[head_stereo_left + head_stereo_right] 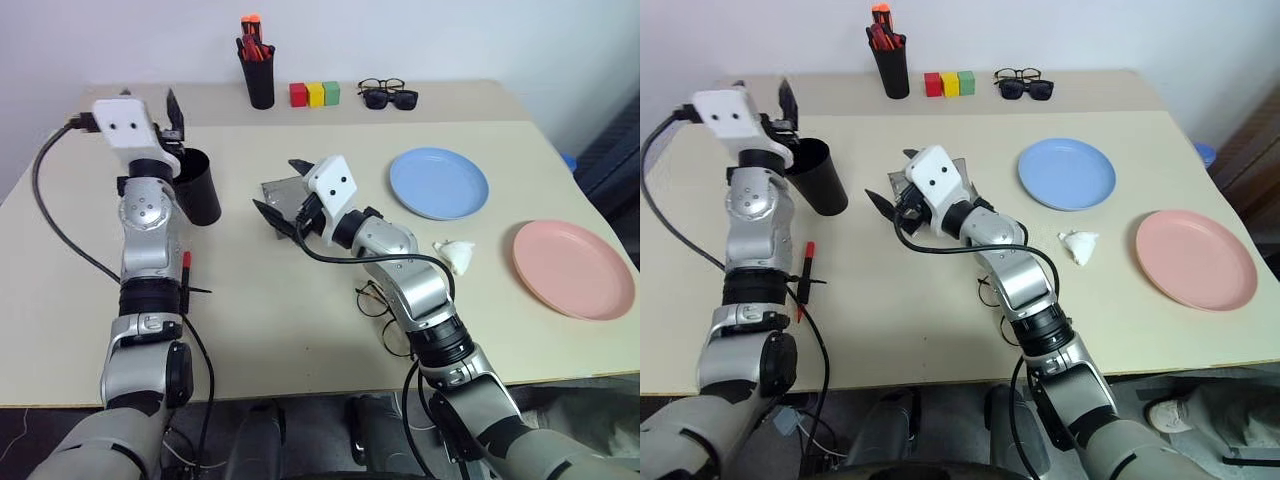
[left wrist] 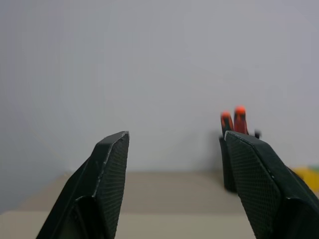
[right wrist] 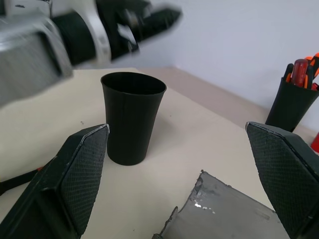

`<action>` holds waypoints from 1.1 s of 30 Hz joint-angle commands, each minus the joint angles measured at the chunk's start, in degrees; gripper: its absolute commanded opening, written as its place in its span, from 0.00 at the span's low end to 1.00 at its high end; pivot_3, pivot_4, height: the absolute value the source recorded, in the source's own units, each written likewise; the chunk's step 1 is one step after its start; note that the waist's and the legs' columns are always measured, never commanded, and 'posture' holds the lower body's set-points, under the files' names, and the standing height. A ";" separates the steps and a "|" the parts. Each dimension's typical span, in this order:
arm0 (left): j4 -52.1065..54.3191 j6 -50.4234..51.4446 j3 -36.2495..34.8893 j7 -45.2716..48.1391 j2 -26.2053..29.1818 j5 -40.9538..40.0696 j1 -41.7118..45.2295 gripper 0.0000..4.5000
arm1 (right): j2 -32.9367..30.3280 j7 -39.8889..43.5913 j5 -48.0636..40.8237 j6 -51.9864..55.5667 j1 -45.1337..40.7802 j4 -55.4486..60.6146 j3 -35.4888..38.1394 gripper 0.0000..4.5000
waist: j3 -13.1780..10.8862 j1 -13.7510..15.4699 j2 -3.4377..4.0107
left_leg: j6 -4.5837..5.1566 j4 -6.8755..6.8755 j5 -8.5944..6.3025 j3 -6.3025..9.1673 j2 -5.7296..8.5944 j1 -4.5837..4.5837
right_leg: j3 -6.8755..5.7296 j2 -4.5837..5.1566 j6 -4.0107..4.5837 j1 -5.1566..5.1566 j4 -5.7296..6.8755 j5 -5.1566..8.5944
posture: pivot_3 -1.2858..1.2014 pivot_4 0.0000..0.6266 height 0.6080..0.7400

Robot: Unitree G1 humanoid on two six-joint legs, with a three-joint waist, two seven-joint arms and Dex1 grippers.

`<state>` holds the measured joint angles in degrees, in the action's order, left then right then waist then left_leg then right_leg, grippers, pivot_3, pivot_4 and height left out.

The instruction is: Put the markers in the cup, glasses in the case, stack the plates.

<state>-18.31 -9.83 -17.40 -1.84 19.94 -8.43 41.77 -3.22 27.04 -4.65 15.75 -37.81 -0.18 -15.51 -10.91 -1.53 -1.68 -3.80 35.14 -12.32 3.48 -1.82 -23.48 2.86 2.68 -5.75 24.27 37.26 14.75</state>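
Matte black tapered cup [image 3: 132,117] stands upright, mouth open

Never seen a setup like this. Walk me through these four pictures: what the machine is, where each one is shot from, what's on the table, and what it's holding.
It is a humanoid robot with two arms, each ending in a two-finger gripper. The two wide pictures come from cameras in its head, looking down over a table. The other two come from cameras on its wrists, looking out between the fingers.

The left gripper is open above the black cup. The right gripper is wide open over the grey case. Neither holds anything.

On the table lie a red marker, wire glasses, a blue plate, a pink plate and a crumpled tissue. At the back are a pen pot, three coloured blocks and two more pairs of glasses.
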 commanded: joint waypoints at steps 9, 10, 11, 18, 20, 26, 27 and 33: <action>41.22 33.89 -11.57 -0.13 4.41 -16.57 -26.94 0.84 | -1.61 2.12 -0.48 -0.90 0.03 2.35 0.90 1.00 | 0.03 -1.62 0.03 | 0.00 0.06 0.00 0.03 0.00 0.02 | 0.00 0.00 0.00 -0.03 0.09 0.00 | 0.52 0.24 1.00; 44.26 39.24 -11.27 1.22 5.12 -19.82 -30.95 0.92 | -1.80 2.52 -0.59 -0.97 -0.16 2.06 1.00 1.00 | 0.03 -1.73 0.05 | 0.06 0.01 -0.04 -0.12 0.00 0.09 | 0.16 0.03 0.00 -0.04 0.07 0.00 | 0.52 0.24 1.00; 46.44 44.40 -10.49 2.29 5.97 -22.76 -33.98 0.99 | -1.98 3.01 -0.69 -1.07 -0.37 1.86 0.97 1.00 | 0.02 -1.73 0.03 | 0.06 -0.01 -0.04 -0.13 0.02 0.10 | 0.15 0.08 -0.01 -0.04 0.09 0.01 | 0.52 0.24 1.00; 50.28 71.97 -7.88 -3.62 8.11 -25.37 -36.42 0.99 | -3.14 7.58 -1.63 -1.46 -0.72 2.27 0.31 1.00 | 0.01 -1.01 0.00 | 0.06 0.09 -0.04 0.03 -0.02 0.09 | 0.04 -0.04 0.04 -0.06 0.15 0.02 | 0.52 0.24 1.00; 50.06 76.99 -7.27 -3.80 8.40 -25.76 -34.56 0.99 | -3.13 7.99 -1.55 -1.30 -0.41 2.68 0.26 1.00 | 0.01 -1.00 0.00 | 0.06 0.08 -0.04 0.04 -0.02 0.09 | 0.04 -0.04 0.04 -0.06 0.13 0.02 | 0.52 0.24 1.00; 47.80 85.20 -6.83 -4.36 6.49 -24.81 -29.65 0.88 | -2.95 8.14 -1.06 -0.91 1.02 4.61 -0.45 1.00 | 0.01 -1.08 0.00 | 0.06 0.04 -0.04 0.04 -0.01 0.10 | 0.04 -0.04 0.04 -0.04 0.13 0.02 | 0.52 0.24 1.00; 47.21 84.82 -7.00 -4.46 6.07 -24.26 -29.10 0.83 | -2.94 8.03 -1.06 -0.72 1.24 4.97 -0.48 1.00 | 0.01 -1.07 0.00 | 0.05 0.03 -0.03 0.04 -0.02 0.11 | 0.04 -0.05 0.04 -0.04 0.13 0.02 | 0.52 0.24 1.00; 44.40 84.22 -5.19 -4.24 5.60 -20.54 -27.23 0.17 | -3.18 7.66 -0.83 -0.10 2.15 6.24 -0.59 1.00 | 0.01 -0.97 0.00 | 0.05 0.03 -0.03 0.03 0.00 0.10 | 0.04 -0.03 0.05 -0.04 0.12 0.02 | 0.52 0.24 1.00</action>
<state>25.80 74.85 -22.75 -5.87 25.52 -30.32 13.99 -6.53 35.08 -5.27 15.98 -35.68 2.76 -16.03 -10.90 -2.50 -1.67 -3.75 35.16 -12.35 3.51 -1.83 -23.38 2.90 2.65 -5.70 24.23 37.38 14.76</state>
